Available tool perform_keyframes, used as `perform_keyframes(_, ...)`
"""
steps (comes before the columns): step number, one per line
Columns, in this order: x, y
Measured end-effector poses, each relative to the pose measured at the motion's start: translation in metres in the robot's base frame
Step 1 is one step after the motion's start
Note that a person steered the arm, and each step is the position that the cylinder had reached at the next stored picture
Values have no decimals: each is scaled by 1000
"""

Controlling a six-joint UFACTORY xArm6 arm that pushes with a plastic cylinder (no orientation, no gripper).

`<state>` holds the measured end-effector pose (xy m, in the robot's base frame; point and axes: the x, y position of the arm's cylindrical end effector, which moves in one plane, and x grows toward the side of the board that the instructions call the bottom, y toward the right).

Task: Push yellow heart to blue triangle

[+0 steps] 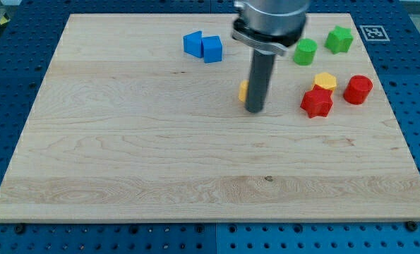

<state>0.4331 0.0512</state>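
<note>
My tip (255,111) rests on the board just right of centre, in the upper half. A yellow block (243,90) shows only as a sliver at the rod's left edge; the rod hides most of it, so its shape cannot be made out. It sits just behind and left of my tip, touching or nearly touching the rod. Two blue blocks stand together near the view's top, up and to the left of my tip. The left one (192,43) looks wedge-like and the right one (212,49) looks like a cube.
To the right of my tip are a red star (316,103), a second yellow block (325,80) just behind it and a red rounded block (358,89). A green cylinder (306,51) and a green star (339,39) sit near the top right.
</note>
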Motion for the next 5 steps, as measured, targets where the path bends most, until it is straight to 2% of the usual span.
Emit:
perform_keyframes(1, -18, -29)
perform_keyframes(2, -6, -9)
perform_keyframes(3, 11, 46)
perform_keyframes(4, 8, 77)
perform_keyframes(5, -2, 54)
